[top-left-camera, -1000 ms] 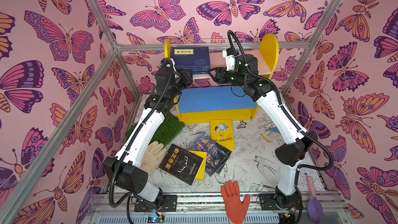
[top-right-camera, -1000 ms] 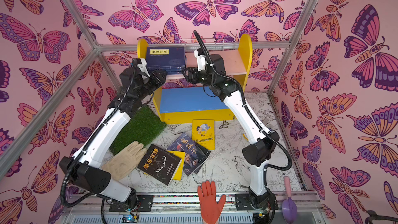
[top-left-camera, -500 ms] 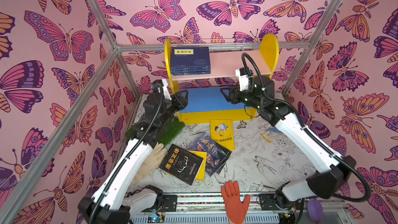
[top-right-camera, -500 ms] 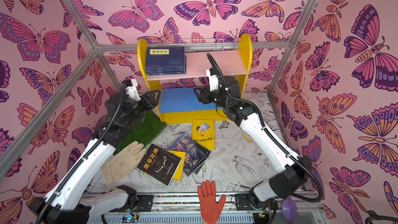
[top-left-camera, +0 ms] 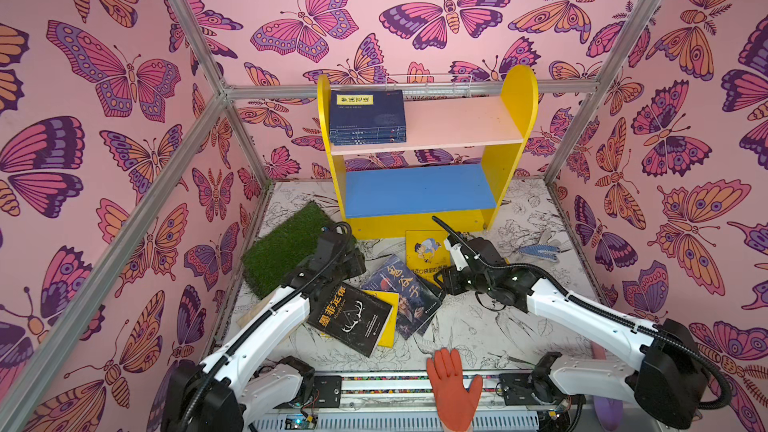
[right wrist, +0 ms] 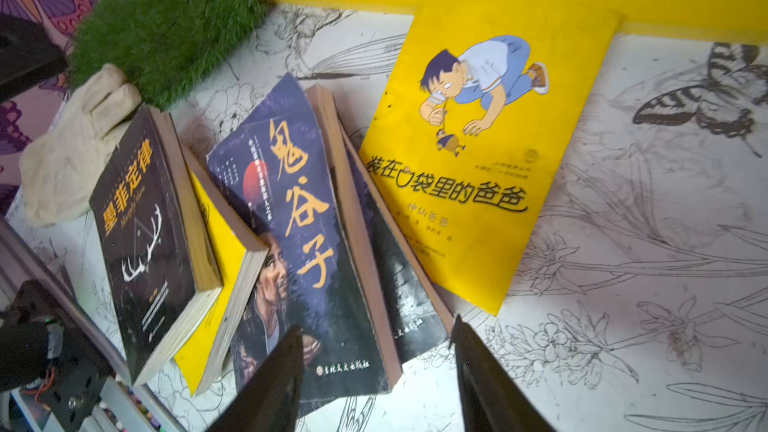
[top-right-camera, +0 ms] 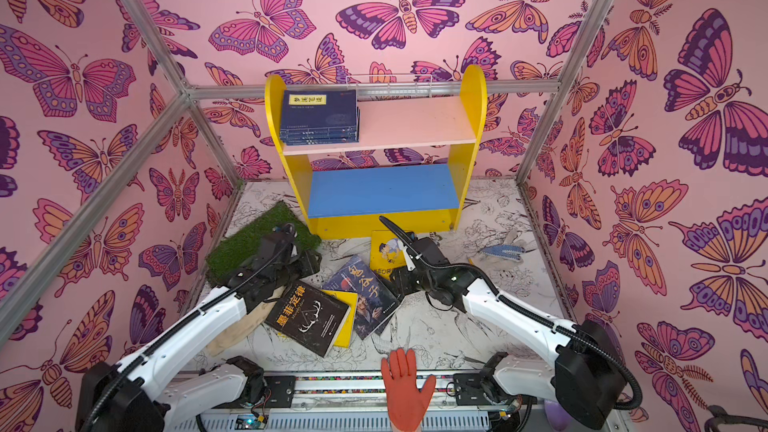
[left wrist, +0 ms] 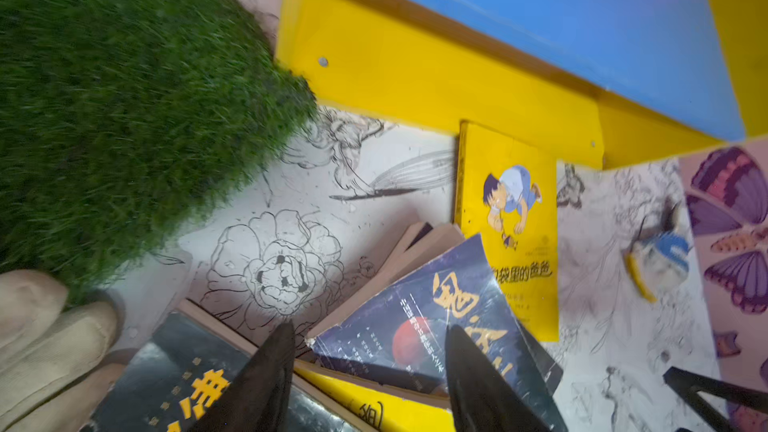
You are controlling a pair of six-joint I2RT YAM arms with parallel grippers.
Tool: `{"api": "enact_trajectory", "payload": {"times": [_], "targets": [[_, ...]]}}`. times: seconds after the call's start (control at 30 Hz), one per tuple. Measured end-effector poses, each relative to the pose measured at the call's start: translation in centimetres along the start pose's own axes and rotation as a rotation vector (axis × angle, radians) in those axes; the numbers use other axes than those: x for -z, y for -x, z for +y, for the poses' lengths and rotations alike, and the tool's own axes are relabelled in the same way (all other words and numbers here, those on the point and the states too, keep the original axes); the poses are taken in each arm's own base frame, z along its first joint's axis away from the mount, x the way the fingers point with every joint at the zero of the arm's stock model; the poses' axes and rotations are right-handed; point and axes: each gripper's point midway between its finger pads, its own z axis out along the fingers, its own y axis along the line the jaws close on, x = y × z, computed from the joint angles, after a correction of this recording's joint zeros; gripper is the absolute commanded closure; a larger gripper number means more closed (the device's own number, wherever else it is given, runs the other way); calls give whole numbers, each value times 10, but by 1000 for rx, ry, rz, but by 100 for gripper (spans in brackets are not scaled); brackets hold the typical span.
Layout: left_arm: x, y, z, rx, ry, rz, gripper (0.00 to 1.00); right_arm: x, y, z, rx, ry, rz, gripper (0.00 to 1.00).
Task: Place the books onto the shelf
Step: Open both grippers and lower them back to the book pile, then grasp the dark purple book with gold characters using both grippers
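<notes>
The shelf (top-left-camera: 517, 93) stands at the back in both top views, with a stack of navy books (top-left-camera: 368, 116) lying on the left of its pink upper board. More books lie loose on the floor in front: a black antler book (top-left-camera: 353, 317), a dark portrait book (top-left-camera: 405, 288), and a yellow cartoon-boy book (top-left-camera: 426, 249). My left gripper (left wrist: 370, 328) hangs open over the portrait book's (left wrist: 415, 326) corner and a yellow book (left wrist: 374, 405) under it. My right gripper (right wrist: 377, 323) is open above the portrait book's (right wrist: 299, 218) lower edge, holding nothing.
A green grass mat (top-left-camera: 286, 247) lies left of the shelf, and a beige glove (right wrist: 75, 147) next to it. An orange glove (top-left-camera: 453, 384) sits at the front rail. A blue-and-white item (top-left-camera: 538, 249) lies on the floor at the right.
Both arms have drawn back from the shelf's upper board and come down over the floor books. The left gripper has opened wider.
</notes>
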Motion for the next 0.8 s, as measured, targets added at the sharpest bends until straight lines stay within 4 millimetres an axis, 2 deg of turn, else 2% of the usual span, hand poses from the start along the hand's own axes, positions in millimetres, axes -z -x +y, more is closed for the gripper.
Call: {"api": "enact_trajectory", "payload": {"times": [0.13,0.3,0.4,0.57,0.8], "targets": [[-23,-26,-13,-99,-29,109,31,-10,-27,0,22,8,100,40],[-38,-51,-23,-169,-76,198,26,-27,-103,-17,11,-2,352,39],[-47,-68,-21,-190,-95,250,25,-33,-137,-26,-6,-19,478,39],[-61,-91,-17,-210,-118,326,23,-45,-127,-15,2,25,473,39],[-73,-88,-26,-238,-157,320,23,-65,-109,-2,56,64,487,38]]}}
